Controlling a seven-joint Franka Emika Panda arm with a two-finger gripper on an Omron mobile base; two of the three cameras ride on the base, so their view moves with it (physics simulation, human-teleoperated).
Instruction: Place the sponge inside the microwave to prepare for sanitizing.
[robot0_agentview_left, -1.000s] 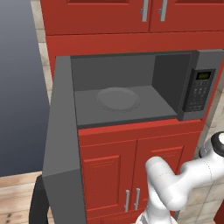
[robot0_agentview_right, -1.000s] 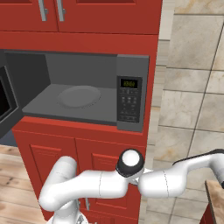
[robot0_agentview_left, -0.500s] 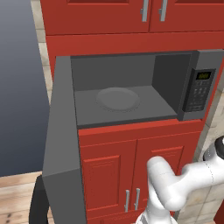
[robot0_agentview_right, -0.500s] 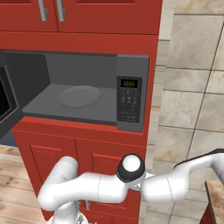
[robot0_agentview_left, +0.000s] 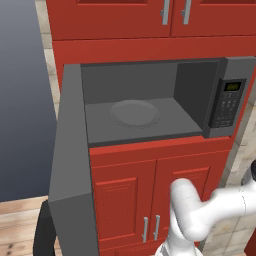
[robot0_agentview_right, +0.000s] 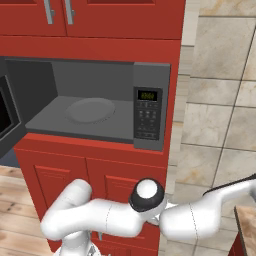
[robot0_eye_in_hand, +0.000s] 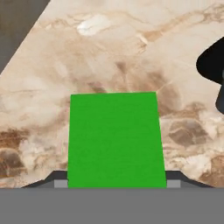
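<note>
The claw (robot0_eye_in_hand: 117, 183) hangs low over a marbled stone counter (robot0_eye_in_hand: 109, 57), and the sponge (robot0_eye_in_hand: 115, 140) sits squarely between its two dark fingertips (robot0_eye_in_hand: 59, 180), one tip showing at each lower corner of the green block. The tips look flush against the sponge's two sides, so I judge the claw clamped on it, jaws set about as wide as the block; whether it is lifted clear of the counter or resting on it I cannot tell. A black shape (robot0_eye_in_hand: 212, 65) lies off to the claw's right on the stone; too little of it shows to name it.

The arm reaches far out to the robot's right side, away from the microwave (robot0_agentview_left: 150, 107), which is why the sponge is well apart from where it must go. The door (robot0_agentview_left: 70, 165) stands swung wide open to the left, and the round turntable (robot0_agentview_right: 91, 109) lies bare in the grey cavity, ready to receive the block. The keypad panel (robot0_agentview_right: 148, 114) sits at the right of the opening. The carry across seems yet to come.
</note>
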